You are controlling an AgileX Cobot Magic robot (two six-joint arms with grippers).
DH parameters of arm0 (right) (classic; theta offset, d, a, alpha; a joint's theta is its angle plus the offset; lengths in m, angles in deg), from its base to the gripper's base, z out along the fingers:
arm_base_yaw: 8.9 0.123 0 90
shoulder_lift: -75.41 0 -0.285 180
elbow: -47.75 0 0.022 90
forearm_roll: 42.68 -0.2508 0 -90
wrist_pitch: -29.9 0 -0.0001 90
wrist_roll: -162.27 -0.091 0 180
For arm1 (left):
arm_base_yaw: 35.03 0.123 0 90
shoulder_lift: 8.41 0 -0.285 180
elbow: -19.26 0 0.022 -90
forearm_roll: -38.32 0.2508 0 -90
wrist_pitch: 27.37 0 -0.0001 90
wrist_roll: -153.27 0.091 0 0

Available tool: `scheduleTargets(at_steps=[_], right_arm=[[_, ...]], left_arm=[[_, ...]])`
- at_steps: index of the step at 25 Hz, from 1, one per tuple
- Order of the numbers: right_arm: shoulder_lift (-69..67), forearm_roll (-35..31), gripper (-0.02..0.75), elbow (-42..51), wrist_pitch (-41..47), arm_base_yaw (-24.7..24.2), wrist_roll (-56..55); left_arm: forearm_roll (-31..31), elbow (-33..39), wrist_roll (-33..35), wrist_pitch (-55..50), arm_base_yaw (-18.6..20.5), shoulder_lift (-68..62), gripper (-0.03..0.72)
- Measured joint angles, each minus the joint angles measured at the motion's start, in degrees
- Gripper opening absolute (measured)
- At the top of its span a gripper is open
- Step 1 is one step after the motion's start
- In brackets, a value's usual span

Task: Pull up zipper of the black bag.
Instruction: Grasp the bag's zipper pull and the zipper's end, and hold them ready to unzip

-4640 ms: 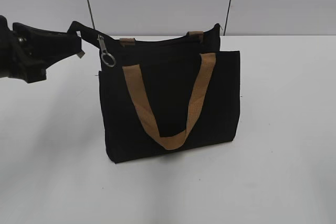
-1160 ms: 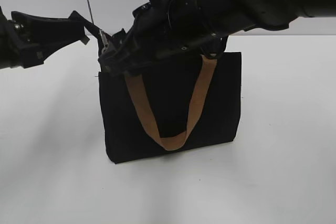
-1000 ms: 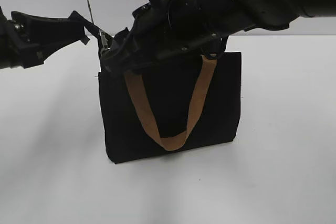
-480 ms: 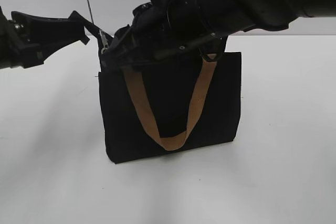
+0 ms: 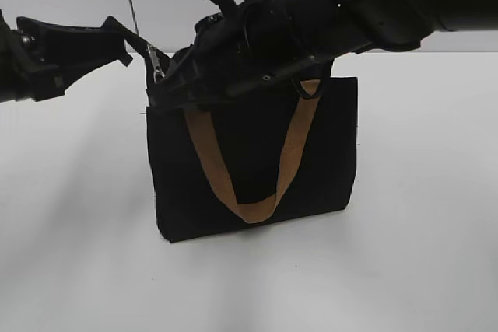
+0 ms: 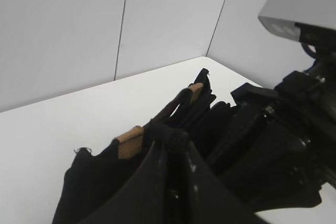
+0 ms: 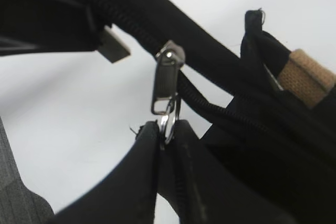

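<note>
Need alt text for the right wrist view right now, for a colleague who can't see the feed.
Close-up: the right gripper has its jaws shut on the silver ring hanging from the zipper pull, on the black bag. The zip line runs diagonally from upper left to lower right. The left gripper holds the zip's end at upper left; a tan handle shows at right.
</note>
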Motion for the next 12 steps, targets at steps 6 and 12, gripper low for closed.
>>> scheduleTargets(at_steps=[6,12], right_arm=[[-0.05,-0.52,0.062,0.0,-0.06,0.0,-0.05],[-0.05,-1.51,-0.001,-0.07,-0.12,0.0,-0.11]], left_arm=[[0.0,0.0,0.0,-0.17,0.0,0.0,0.022],[0.0,0.0,0.0,-0.73,0.0,0.0,0.022]])
